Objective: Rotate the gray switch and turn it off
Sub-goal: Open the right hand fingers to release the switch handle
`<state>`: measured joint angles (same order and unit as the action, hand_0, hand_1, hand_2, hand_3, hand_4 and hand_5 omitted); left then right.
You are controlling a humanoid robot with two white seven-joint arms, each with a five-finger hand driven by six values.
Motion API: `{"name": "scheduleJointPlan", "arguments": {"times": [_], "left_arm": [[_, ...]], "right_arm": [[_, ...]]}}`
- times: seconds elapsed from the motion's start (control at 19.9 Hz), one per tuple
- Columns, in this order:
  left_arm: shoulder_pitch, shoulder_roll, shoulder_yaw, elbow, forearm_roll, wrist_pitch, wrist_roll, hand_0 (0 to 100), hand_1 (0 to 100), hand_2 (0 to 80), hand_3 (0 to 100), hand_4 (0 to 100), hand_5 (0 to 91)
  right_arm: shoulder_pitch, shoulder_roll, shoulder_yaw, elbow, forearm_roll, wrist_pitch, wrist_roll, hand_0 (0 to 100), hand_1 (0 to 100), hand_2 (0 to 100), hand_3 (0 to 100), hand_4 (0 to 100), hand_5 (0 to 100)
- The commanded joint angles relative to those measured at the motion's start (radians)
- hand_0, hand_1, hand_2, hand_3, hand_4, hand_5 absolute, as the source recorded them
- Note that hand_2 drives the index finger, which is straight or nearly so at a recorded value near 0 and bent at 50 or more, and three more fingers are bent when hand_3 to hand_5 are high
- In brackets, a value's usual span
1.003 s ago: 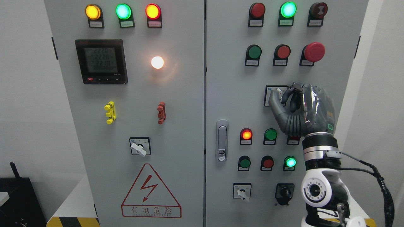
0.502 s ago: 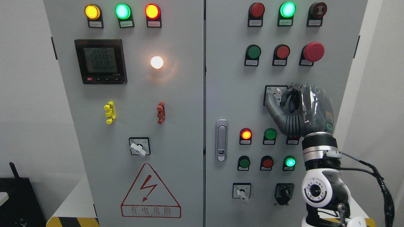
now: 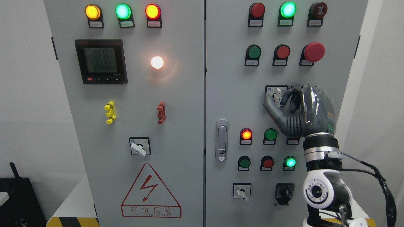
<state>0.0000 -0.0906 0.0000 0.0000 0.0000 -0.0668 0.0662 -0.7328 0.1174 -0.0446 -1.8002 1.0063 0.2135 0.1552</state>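
Nearest, at the lower right of the frame, the robot's right arm comes up, white and silver w/ a black cable looping off it. Its dark right hand (image 3: 285, 98) is up against the gray switch (image 3: 278, 93), which sits mid-right on the right door. Thumb and fingers are pinched together on the small white knob, thumb on the left side, fingertips on the right. The knob stands about upright.

At the bottom left a yellow-and-black striped edge (image 3: 72, 221) shows, w/ a black box (image 3: 19, 201) beside it.

Behind is the big gray cabinet (image 3: 186, 132) w/ 2 doors, a silver door handle (image 3: 222, 140) near the middle. White walls on both sides.

Left door: 3 lit lamps on top, yellow, green, red. 1 black meter (image 3: 101, 61) w/ numbers, too blurry to read. 1 glowing white lamp (image 3: 157, 62). 1 yellow clip (image 3: 109, 112) and 1 red clip (image 3: 161, 112). 1 white-knob switch (image 3: 139, 146) below them, knob tilted. 1 red warning triangle (image 3: 151, 192) w/ a lightning sign at the bottom.

Right door: 3 round lamps on top, the green one lit. Next row has 1 green button, 1 red button, 1 big red mushroom button (image 3: 313, 52). Lower down are 2 rows of small round lights, some lit. At the very bottom, 1 more white-knob switch (image 3: 242, 191) and 1 black knob (image 3: 285, 191).
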Motion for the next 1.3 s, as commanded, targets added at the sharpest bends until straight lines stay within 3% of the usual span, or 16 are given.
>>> {"name": "scheduleJointPlan", "arguments": {"times": [0.0, 0.45, 0.8, 0.95, 1.25], "left_arm": [[-0.009, 0.0, 0.008, -0.026, 0.02, 0.001, 0.0, 12, 39, 0.0, 0, 0, 0.0], [-0.009, 0.0, 0.008, -0.026, 0.018, 0.001, 0.0, 12, 39, 0.0, 0, 0, 0.0], [-0.009, 0.0, 0.008, -0.026, 0.02, 0.001, 0.0, 12, 39, 0.0, 0, 0, 0.0], [-0.009, 0.0, 0.008, -0.026, 0.02, 0.001, 0.0, 12, 39, 0.0, 0, 0, 0.0], [-0.009, 0.0, 0.008, -0.026, 0.018, 0.001, 0.0, 12, 39, 0.0, 0, 0, 0.0]], "right_arm": [[0.004, -0.004, -0.011, -0.018, -0.002, 0.001, 0.0, 25, 40, 70, 100, 93, 100], [0.033, -0.004, -0.011, -0.059, -0.003, -0.023, -0.002, 24, 40, 70, 100, 93, 100], [0.084, -0.005, -0.026, -0.106, -0.003, -0.078, -0.023, 24, 39, 68, 100, 91, 100], [0.124, -0.001, -0.05, -0.143, -0.006, -0.143, -0.058, 22, 37, 64, 97, 88, 100], [0.184, 0.002, -0.095, -0.203, -0.008, -0.262, -0.098, 24, 29, 59, 100, 96, 97]]}}
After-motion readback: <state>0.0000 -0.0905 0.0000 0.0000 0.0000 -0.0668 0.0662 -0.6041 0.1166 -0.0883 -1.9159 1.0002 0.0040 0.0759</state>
